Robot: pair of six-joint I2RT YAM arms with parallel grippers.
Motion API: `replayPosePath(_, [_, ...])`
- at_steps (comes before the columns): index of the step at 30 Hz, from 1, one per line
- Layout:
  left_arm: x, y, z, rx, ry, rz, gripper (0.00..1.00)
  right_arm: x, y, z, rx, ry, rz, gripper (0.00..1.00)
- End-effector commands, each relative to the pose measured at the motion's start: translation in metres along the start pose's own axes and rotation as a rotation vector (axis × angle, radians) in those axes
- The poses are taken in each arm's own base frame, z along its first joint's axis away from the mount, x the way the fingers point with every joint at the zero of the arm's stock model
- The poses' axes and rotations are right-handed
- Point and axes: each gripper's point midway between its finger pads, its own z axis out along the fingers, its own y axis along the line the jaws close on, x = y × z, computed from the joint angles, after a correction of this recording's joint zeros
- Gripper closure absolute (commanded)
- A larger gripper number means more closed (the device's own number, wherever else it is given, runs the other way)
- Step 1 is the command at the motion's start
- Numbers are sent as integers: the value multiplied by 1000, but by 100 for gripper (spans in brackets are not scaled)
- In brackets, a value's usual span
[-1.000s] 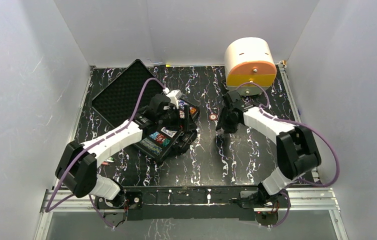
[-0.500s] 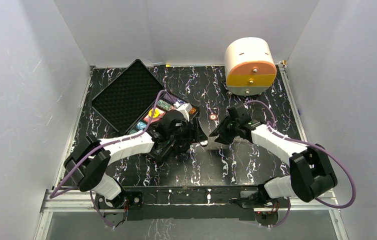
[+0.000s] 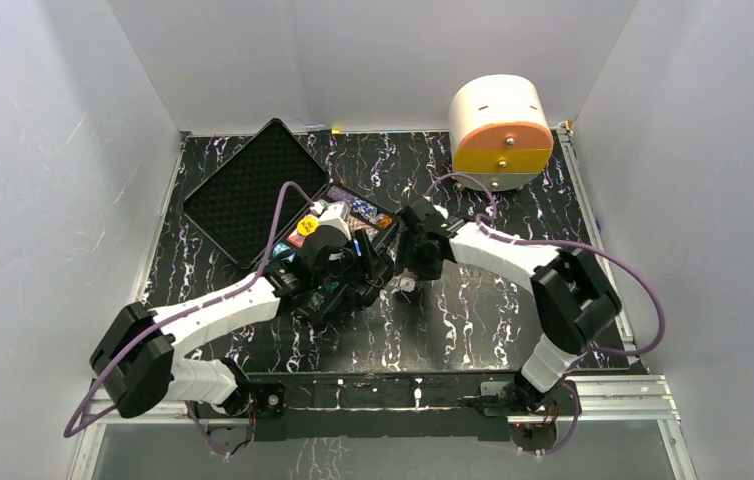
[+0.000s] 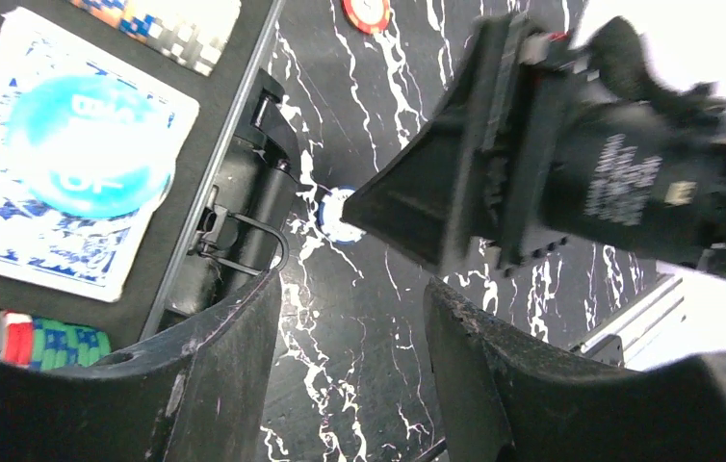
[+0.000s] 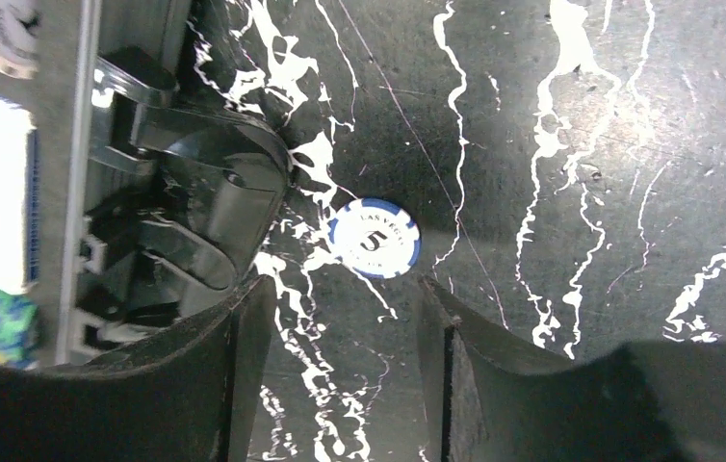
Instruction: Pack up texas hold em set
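Right wrist view showed a blue-and-white poker chip [image 5: 374, 238] lying flat on the marbled surface [image 5: 581, 144], just beside the latch [image 5: 195, 192] of the black case [image 5: 61, 115], with the right tool [image 5: 340, 298] open and empty above it. The left tool [image 4: 354, 289] hung close by, also open and empty. Thin, stiff and slick, the chip probably needed pinching across its rim.

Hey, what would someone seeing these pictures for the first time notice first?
An open black case, its foam-lined lid folded back, sits left of centre, the left arm and right arm meeting beside it. Just beside it a blue-and-white chip marked 5 lies on the marbled table, ahead of the right gripper, fingers apart. A white-and-orange drawer box stands at the back right.
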Motion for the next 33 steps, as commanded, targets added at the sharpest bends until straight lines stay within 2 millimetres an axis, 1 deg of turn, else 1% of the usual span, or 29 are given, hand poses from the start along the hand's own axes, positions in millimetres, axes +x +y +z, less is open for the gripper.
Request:
replayPosePath(1, [-16,11,-19,-49,-90,5,46,0,-6,4,143,-11,-138,36])
replayPosePath(5, [-18,7,-25,-15,-100,19,46,2,-6,18,213,4,-187,33])
replayPosePath(6, [-17,6,-26,-6,-99,24,46,1,-5,19,223,2,-191,33])
replayPosePath(9, [-15,5,-29,15,-100,26,46,4,-10,27,273,22,-210,34])
replayPosePath(13, [-14,6,-31,26,-107,23,46,11,-12,34,290,57,-224,42])
replayPosePath(17, [-12,8,-31,22,-106,26,46,18,-13,41,284,90,-229,46])
replayPosePath(22, [-12,9,-32,18,-103,31,45,24,-17,45,295,118,-231,51])
replayPosePath(26, [-10,10,-32,19,-97,34,39,24,-16,41,289,113,-226,51])
replayPosePath(30, [-6,8,-31,36,-84,37,36,23,-13,37,280,119,-227,42])
replayPosePath(33, [-4,8,-31,40,-81,33,36,28,-14,35,275,142,-248,40])
